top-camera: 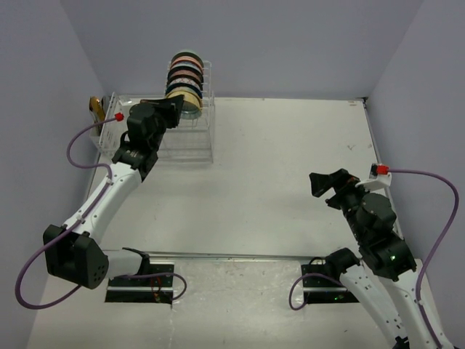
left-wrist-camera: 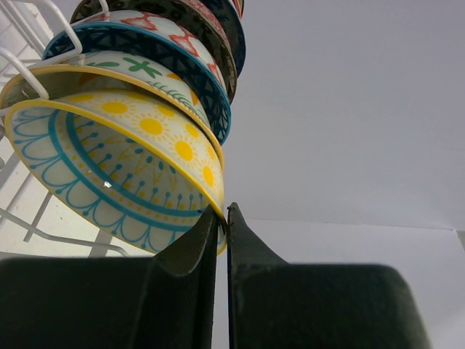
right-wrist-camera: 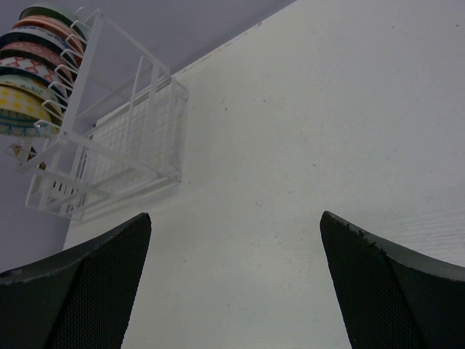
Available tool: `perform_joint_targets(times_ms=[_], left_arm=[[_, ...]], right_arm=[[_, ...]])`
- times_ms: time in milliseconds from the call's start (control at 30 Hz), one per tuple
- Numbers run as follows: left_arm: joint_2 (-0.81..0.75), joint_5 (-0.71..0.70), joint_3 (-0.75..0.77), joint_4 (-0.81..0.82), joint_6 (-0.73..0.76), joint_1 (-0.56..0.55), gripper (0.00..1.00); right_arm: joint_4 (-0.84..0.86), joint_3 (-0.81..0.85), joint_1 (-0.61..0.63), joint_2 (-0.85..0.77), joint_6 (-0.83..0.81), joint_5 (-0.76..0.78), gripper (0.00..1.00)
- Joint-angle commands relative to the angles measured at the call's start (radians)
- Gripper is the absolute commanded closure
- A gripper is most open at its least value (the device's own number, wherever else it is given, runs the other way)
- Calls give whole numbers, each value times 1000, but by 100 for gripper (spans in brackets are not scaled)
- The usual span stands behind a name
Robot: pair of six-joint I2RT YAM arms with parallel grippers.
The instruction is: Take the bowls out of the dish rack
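Note:
The white wire dish rack stands at the table's far left, its tall slotted tower holding several patterned bowls on edge. My left gripper is at the nearest bowl in the tower, and its jaws are pinched on the rim of this yellow sun-pattern bowl, which still sits in its slot. The left gripper also shows in the left wrist view. My right gripper is open and empty over the table at the right, far from the rack. The bowls also show in the right wrist view.
A small golden-brown object stands at the rack's left end by the left wall. Walls close in at the left, back and right. A metal strip runs across the table's near side in front of the arm bases.

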Motion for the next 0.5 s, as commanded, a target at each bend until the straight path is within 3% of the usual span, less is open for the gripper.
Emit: perform_joint_targets(times_ms=[0,467], left_arm=[[-44,-5,14,117,38,-1,100],[-90,3,-12,161,67,-11,100]], right_arm=[[29,-2,3,-9,2,16,1],[35,-8,3,-7,6,10,1]])
